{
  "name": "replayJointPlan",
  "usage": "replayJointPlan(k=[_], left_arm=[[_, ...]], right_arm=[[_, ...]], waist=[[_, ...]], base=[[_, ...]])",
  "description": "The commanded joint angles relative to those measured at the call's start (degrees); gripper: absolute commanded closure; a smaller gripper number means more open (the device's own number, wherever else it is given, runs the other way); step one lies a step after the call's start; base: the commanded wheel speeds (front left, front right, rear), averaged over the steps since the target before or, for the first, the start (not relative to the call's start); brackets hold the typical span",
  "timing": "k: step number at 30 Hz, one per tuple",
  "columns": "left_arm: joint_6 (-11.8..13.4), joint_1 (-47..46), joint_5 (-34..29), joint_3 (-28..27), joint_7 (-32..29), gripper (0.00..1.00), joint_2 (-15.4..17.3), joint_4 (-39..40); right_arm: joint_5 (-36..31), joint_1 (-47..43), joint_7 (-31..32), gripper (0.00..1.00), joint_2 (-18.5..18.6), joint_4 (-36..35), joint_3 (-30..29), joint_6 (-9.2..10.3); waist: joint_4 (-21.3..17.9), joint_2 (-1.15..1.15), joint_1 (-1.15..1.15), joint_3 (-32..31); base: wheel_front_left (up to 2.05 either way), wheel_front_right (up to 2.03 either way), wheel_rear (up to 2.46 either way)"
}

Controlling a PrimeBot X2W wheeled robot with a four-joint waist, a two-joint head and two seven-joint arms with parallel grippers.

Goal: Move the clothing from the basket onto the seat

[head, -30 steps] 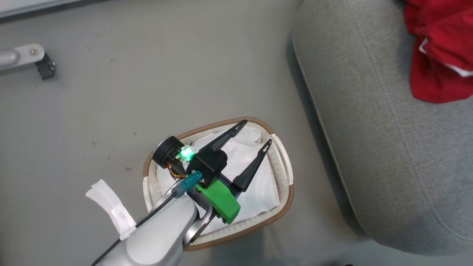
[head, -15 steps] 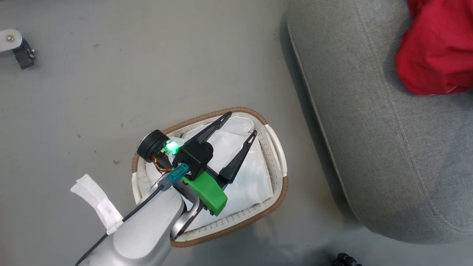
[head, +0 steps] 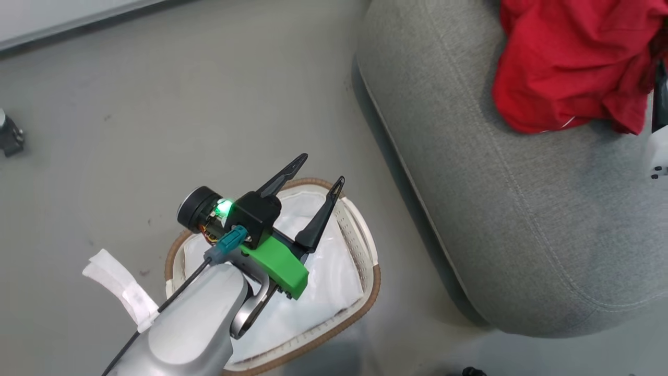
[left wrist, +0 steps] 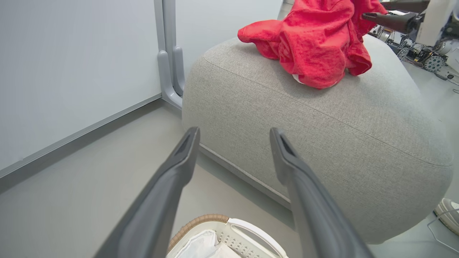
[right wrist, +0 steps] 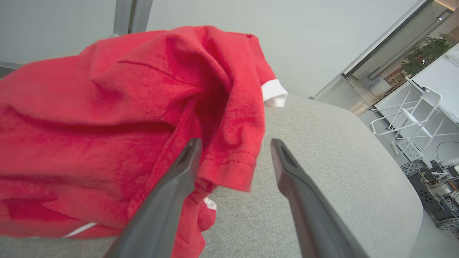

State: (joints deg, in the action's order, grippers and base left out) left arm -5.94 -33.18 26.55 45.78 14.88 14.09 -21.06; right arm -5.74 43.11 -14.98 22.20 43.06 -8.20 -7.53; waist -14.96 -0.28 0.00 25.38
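The red clothing lies heaped on the far part of the grey seat, with a white cuff showing. My right gripper is open at the heap, a red hem lying loose between its fingers; in the left wrist view it sits at the heap's right. My left gripper is open and holds nothing, hovering over the far rim of the cream basket. In the basket I see just the white liner. The left wrist view looks past the open left gripper at the seat.
Grey floor surrounds the basket, and a narrow strip of it separates basket from seat. A white wall panel with a grey post stands behind the seat. A white shoe rests on the floor by the seat. A dark caster sits at far left.
The head camera has turned, so the whole scene sits further left. The red heap spreads wider on the seat. My left gripper's tips now reach past the basket's far rim.
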Motion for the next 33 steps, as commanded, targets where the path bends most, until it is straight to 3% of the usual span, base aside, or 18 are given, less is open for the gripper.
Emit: replayJointPlan(k=[1, 9, 16, 29, 33], left_arm=[[0.34, 1.01, 0.48, -0.64, 0.35, 0.00, -0.10, -0.22], [0.49, 4.65, 0.80, -6.09, 0.34, 0.00, -2.93, 1.14], [-0.01, 10.06, -0.16, -13.60, 0.34, 0.00, -5.68, 2.27], [0.16, 21.70, -4.08, -30.21, 0.27, 0.00, -7.72, 4.70], [-0.15, 25.62, -5.33, -34.56, 0.27, 0.00, -8.37, 5.79]], right_arm=[[0.75, -1.08, -0.25, 0.00, 0.15, -0.93, 0.59, 0.08], [3.36, 0.34, 1.56, 0.00, 2.71, -4.88, 3.31, 0.08], [6.34, -0.06, 3.40, 0.00, 2.18, -5.71, 6.42, 0.08], [11.57, -10.34, -0.14, 0.00, -7.88, -6.45, 5.31, 0.08], [12.39, -16.02, -0.25, 0.00, -12.58, -11.23, 3.40, 0.08]], waist=[[-1.65, 0.28, 0.00, -3.46], [0.75, 0.28, 0.00, -10.61], [7.06, 0.28, 0.00, -17.31], [17.27, 0.28, 0.00, -22.87], [19.59, 0.28, 0.00, -24.06]], base=[[0.00, 0.00, 0.00], [0.00, 0.00, 0.00], [0.00, 0.00, 0.00], [0.00, 0.00, 0.00], [0.00, 0.00, 0.00]])
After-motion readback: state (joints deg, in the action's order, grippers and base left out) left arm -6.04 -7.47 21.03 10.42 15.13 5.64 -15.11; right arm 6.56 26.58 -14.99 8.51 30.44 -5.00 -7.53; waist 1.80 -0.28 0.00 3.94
